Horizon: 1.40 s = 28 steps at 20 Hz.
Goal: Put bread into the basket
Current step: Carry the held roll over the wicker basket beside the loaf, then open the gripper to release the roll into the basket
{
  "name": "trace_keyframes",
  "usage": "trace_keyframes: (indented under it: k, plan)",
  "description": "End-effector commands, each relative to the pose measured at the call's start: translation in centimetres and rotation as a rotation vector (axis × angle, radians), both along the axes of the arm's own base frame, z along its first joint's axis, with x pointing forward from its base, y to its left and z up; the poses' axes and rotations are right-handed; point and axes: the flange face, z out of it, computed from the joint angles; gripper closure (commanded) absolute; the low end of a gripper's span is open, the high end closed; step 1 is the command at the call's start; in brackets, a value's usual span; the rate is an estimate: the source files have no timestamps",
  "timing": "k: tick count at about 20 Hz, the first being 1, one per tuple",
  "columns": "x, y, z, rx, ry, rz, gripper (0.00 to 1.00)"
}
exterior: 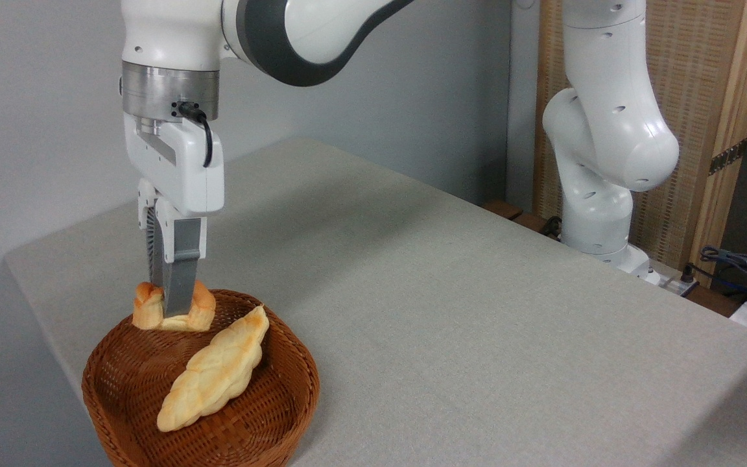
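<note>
Bread's basket [120,389] is sitting at your table's [451,311] near left corner, under the arm [321,39]. A long pale loaf [214,370] is lying across the basket's middle. Your gripper [172,305] is pointing straight down, jaws clamped on the bun [201,305], which is sitting over the basket's far rim, inside edge.

The white arm [321,39] bends over from the right and points straight down. Its gripper [172,308] fingers are squeezed tight on the bread [201,308].
</note>
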Motion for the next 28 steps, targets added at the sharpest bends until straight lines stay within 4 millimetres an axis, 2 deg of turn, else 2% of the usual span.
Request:
trace_keyframes:
  k: [1,4,7,10,28]
  plan:
    - [0.5,-0.2,-0.1,-0.073,-0.001,0.037,0.01]
    - [0.5,-0.2,-0.2,-0.072,-0.002,0.031,0.0]
    - [0.7,1.7,0.1,-0.07,-0.009,0.059,0.0]
    - [0.8,2.0,0.2,-0.068,-0.014,0.063,0.0]
    - [0.9,2.0,0.4,-0.072,-0.034,0.063,0.0]
